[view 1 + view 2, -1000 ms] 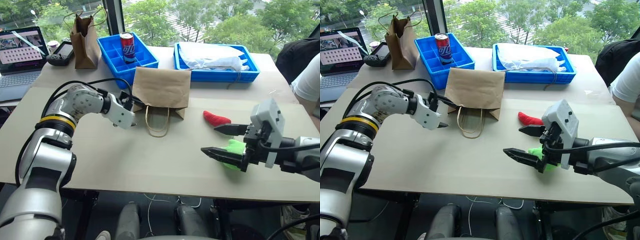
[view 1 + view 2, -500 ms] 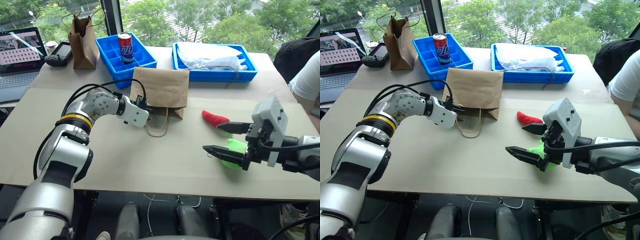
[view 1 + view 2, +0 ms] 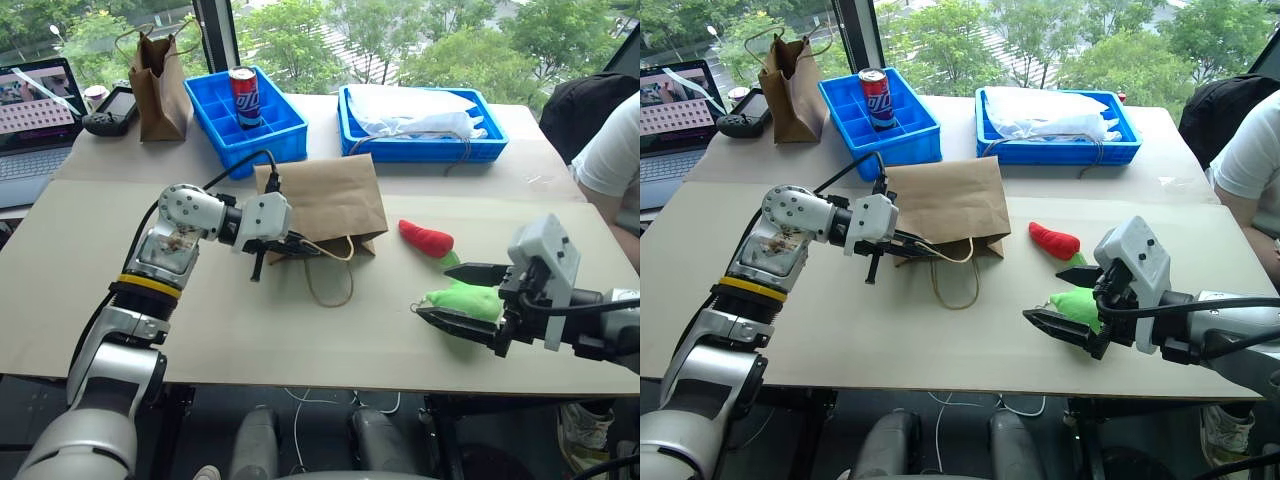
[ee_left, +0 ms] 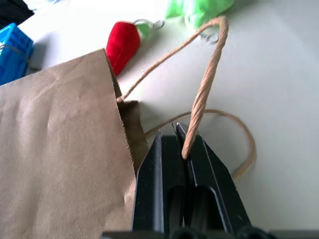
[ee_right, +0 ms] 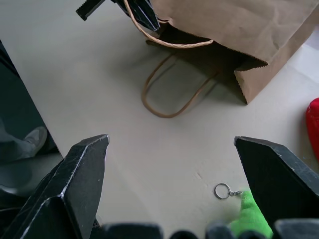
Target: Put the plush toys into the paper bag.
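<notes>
The paper bag [image 3: 325,195] lies flat on the table, mouth toward me, with its upper tan cord handle [image 4: 204,84] raised. My left gripper [image 3: 303,246] is shut on that cord, seen close in the left wrist view [image 4: 173,134]. The second handle loop [image 3: 330,285] rests on the table. The red chili toy [image 3: 425,237] lies right of the bag. The green toy [image 3: 465,300] with its keyring [image 5: 222,190] lies on the table below the spread fingers of my open right gripper [image 3: 440,290], which holds nothing.
At the back stand a blue bin [image 3: 275,118] with a soda can [image 3: 243,95], a blue tray [image 3: 420,150] holding white plastic, and a narrower brown bag [image 3: 160,80]. A laptop [image 3: 30,110] sits far left. A person [image 3: 610,150] is at the right edge.
My left gripper swung in to the bag's mouth, shut on the upper cord handle and pulled it toward me; the bag has turned slightly. The right gripper stays open by the green toy.
</notes>
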You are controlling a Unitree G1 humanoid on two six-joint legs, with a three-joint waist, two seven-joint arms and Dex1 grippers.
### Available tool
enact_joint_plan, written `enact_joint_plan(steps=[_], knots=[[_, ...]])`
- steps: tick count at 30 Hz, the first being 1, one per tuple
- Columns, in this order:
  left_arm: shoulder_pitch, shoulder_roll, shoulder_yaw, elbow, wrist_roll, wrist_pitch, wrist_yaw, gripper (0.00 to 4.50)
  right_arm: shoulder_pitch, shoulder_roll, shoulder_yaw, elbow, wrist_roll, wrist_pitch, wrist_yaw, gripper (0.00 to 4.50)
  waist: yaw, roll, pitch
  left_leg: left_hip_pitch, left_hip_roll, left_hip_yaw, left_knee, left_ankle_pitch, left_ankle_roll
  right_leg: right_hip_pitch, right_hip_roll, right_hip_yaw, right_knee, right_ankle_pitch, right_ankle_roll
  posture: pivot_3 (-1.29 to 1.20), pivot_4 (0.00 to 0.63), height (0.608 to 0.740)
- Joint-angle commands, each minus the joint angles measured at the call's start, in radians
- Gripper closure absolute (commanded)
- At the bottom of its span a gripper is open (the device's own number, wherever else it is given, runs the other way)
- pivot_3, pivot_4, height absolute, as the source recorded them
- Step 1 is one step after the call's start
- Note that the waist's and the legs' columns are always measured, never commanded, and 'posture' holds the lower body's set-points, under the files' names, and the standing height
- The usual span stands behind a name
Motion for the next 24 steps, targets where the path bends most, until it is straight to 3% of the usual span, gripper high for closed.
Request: enact_joint_plan(steps=[1,5,8,13,19,24], knots=[[0.018,0.021,0.026,-0.203,-0.097,0.265,0.037,4.48,0.056,0.0,0.002,-0.065,0.02,0.008,-0.022,0.0,0.001,0.0,0.0,0.0,0.0,0.0,0.0,0.0,0.0,0.0,0.0,0.0,0.0,0.0,0.0,0.0,0.15,0.71],[-0.006,-0.023,0.053,-0.238,-0.135,0.386,0.12,4.48,0.028,0.143,0.238,-0.07,-0.108,-0.036,-0.152,0.0,0.003,-0.001,-0.001,0.0,0.0,-0.001,0.001,0.0,0.0,0.001,0.0,0.0,-0.001,0.0,0.0,0.0,0.15,0.71],[-0.033,-0.048,0.072,-0.251,-0.177,0.5,0.16,4.5,-0.026,0.301,0.383,-0.038,-0.219,-0.067,-0.251,0.69,0.001,0.0,-0.001,0.0,-0.002,-0.002,0.001,0.0,0.001,0.0,0.0,0.0,0.0,0.0,0.0,0.0,0.15,0.71],[-0.043,-0.031,0.078,-0.29,-0.237,0.602,0.158,4.5,-0.116,0.51,0.542,0.03,-0.41,-0.141,-0.345,2.48,-0.008,0.0,-0.001,-0.001,-0.002,-0.003,0.0,0.0,0.001,-0.002,0.001,0.001,0.0,0.0,0.0,0.0,0.15,0.71],[-0.072,-0.027,0.07,-0.304,-0.24,0.609,0.174,4.5,-0.148,0.66,0.616,0.166,-0.587,-0.284,-0.327,4.46,0.007,0.0,-0.001,-0.001,-0.002,-0.002,0.0,0.0,0.001,-0.001,0.001,0.0,-0.001,0.0,0.0,0.0,0.15,0.71],[-0.082,-0.006,0.037,-0.302,-0.232,0.61,0.147,4.5,-0.146,0.792,0.653,0.294,-0.692,-0.444,-0.278,4.46,0.004,0.0,-0.001,-0.001,-0.002,-0.002,0.0,0.0,0.001,-0.001,0.001,0.001,-0.001,0.0,0.0,0.0,0.15,0.71]])
